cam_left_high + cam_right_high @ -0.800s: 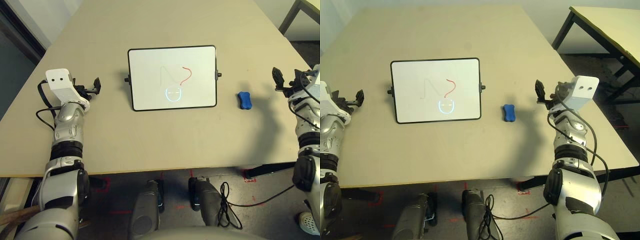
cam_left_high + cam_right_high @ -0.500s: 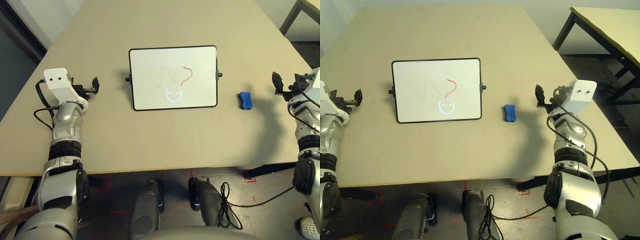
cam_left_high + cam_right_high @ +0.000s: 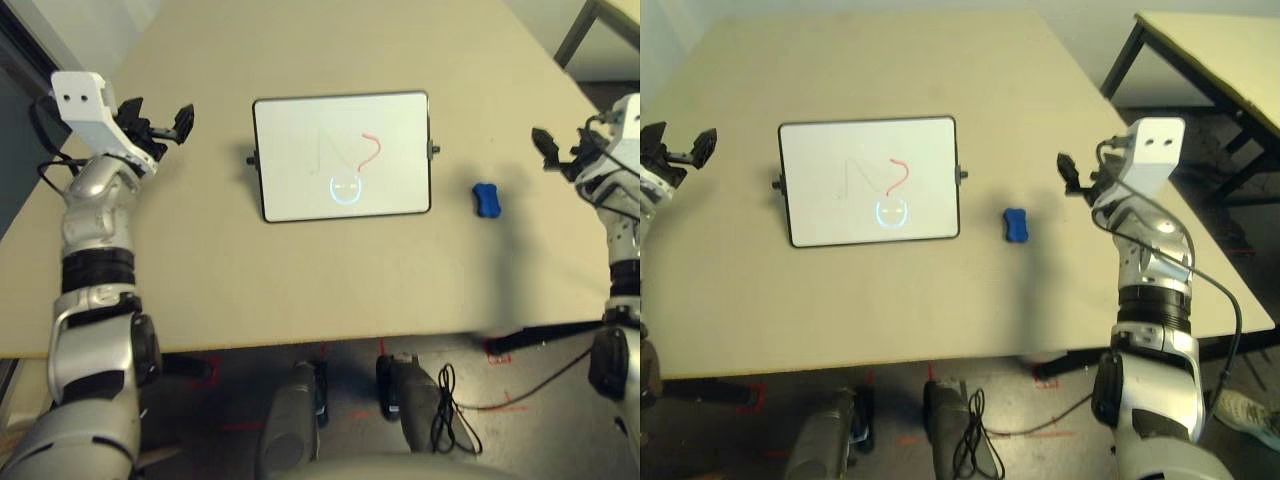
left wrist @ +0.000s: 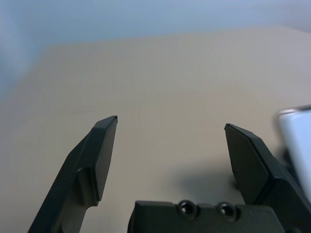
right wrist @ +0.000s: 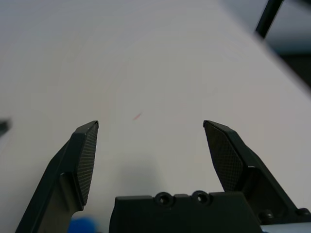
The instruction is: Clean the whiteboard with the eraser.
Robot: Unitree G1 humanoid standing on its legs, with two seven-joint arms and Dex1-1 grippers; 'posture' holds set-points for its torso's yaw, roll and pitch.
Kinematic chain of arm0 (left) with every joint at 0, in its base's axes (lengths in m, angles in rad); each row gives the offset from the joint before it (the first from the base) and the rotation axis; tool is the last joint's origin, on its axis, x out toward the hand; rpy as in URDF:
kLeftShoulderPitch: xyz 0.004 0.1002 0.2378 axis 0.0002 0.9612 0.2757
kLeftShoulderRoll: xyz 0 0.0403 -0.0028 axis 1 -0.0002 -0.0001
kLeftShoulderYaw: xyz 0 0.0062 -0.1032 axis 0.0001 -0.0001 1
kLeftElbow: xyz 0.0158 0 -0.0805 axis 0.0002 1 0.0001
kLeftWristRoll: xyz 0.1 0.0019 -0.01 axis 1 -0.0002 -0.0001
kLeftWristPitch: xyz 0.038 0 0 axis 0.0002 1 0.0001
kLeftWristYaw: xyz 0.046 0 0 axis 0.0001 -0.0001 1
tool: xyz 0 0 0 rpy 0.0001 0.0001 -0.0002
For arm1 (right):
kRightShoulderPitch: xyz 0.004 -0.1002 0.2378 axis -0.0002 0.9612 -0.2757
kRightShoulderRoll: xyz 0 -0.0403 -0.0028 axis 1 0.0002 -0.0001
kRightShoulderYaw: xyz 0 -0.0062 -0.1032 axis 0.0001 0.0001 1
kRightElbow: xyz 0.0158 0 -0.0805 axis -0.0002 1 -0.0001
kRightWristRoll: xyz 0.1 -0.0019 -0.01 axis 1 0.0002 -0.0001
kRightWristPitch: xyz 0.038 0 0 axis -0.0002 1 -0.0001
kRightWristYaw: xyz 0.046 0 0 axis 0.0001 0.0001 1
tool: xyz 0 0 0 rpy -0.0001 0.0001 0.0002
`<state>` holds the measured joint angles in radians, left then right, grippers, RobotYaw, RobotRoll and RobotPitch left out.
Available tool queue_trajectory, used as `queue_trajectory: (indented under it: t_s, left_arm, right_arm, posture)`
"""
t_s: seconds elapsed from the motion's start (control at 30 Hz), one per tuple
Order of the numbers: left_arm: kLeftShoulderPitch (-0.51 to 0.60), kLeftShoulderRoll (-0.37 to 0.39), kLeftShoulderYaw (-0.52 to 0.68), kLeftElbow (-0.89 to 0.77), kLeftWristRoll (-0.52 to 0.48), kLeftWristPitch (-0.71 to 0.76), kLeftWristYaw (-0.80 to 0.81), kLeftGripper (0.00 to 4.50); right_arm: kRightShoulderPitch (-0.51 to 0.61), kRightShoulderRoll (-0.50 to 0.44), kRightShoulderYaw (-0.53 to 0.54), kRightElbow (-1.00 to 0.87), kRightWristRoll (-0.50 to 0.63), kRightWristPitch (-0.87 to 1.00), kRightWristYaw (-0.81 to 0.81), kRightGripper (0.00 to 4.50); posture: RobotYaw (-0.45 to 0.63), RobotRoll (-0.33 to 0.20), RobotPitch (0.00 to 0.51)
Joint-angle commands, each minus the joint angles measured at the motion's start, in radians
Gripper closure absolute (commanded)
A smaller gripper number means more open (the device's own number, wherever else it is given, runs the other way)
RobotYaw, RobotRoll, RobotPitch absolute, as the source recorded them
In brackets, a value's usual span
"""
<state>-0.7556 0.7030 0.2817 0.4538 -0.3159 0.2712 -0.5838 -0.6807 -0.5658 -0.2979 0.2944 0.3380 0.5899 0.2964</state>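
The whiteboard [image 3: 341,155] stands tilted at the middle of the table, with a red squiggle, a faint grey line and a small blue circle drawn on it. To its right, apart from it, the blue eraser [image 3: 486,200] rests on the tabletop. My left gripper [image 3: 158,115] hovers open to the left of the board, whose edge [image 4: 296,131] shows beside its fingers. On the far side of the eraser [image 5: 82,225], my right gripper [image 3: 1083,175] is raised and open, with nothing between its fingers [image 5: 87,145].
The beige table [image 3: 300,270] has bare surface all around the board. Its front edge runs close to my body. A second table [image 3: 1210,50] with black legs stands at the back right. Cables [image 3: 450,400] lie on the floor below.
Both arms have lifted, and the left gripper has moved farther back along the table's left side. The board and the eraser have stayed in place.
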Motion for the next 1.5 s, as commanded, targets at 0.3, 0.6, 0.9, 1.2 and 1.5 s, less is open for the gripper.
queue_trajectory:
  t_s: [0.3, 0.6, 0.9, 1.2, 1.5]
  left_arm:
    - [0.081, -0.02, -0.148, -0.402, -0.091, 0.31, -0.141, 0.0]
    - [0.105, -0.061, -0.217, -0.474, -0.085, 0.359, -0.162, 0.0]
    - [0.101, -0.085, -0.271, -0.462, -0.051, 0.331, -0.182, 0.0]
    - [0.084, -0.122, -0.278, -0.431, -0.034, 0.313, -0.178, 0.0]
    - [0.083, -0.137, -0.274, -0.425, -0.027, 0.312, -0.176, 0.0]
  right_arm:
    - [0.063, 0.091, 0.052, -0.214, -0.002, 0.276, -0.099, 0.03]
    - [0.107, 0.114, 0.077, -0.302, -0.025, 0.377, -0.144, 0.03]
    - [0.145, 0.128, 0.071, -0.346, -0.033, 0.424, -0.155, 0.03]
    - [0.186, 0.156, 0.064, -0.384, -0.045, 0.436, -0.182, 0.03]
    - [0.194, 0.177, 0.062, -0.378, -0.05, 0.432, -0.194, 0.98]
  posture:
    - [-0.01, 0.0, 0.193]
    - [-0.03, 0.0, 0.2]
    - [-0.05, 0.0, 0.204]
    - [-0.06, 0.0, 0.204]
    - [-0.06, 0.0, 0.203]
